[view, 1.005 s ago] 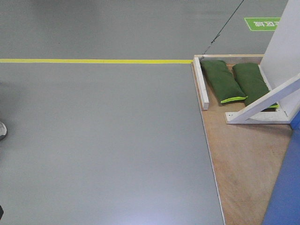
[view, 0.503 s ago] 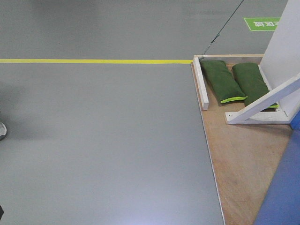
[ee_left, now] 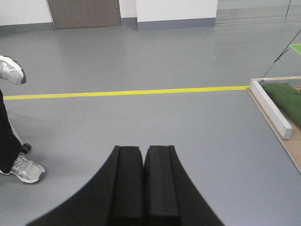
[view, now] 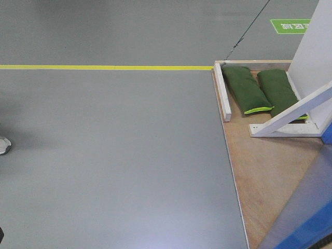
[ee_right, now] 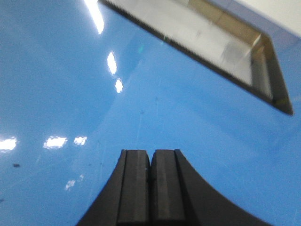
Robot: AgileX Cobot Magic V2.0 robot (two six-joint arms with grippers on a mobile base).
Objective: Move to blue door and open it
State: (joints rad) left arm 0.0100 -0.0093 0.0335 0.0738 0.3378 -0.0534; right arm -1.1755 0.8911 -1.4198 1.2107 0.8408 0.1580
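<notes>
The blue door [ee_right: 94,84] fills the right wrist view, glossy, with ceiling lights mirrored in it. A metal plate [ee_right: 221,47] crosses its top right. My right gripper [ee_right: 151,153] is shut and empty, pointing at the blue panel from close by; contact cannot be told. No handle shows. In the front view the blue door [view: 316,228] is a blurred blue-grey panel at the bottom right corner, over the wooden base [view: 264,176]. My left gripper [ee_left: 144,150] is shut with nothing in it, hanging above the grey floor.
Two green sandbags [view: 246,88] lie on the wooden base beside a white bar [view: 224,93] and the white frame with its diagonal brace [view: 295,111]. A yellow line [view: 104,67] crosses the floor. A person's shoes [ee_left: 28,169] stand at the left.
The blue door's lower part has swung further left into the front view and covers more of the wooden base. The shoe at the left edge has shifted slightly.
</notes>
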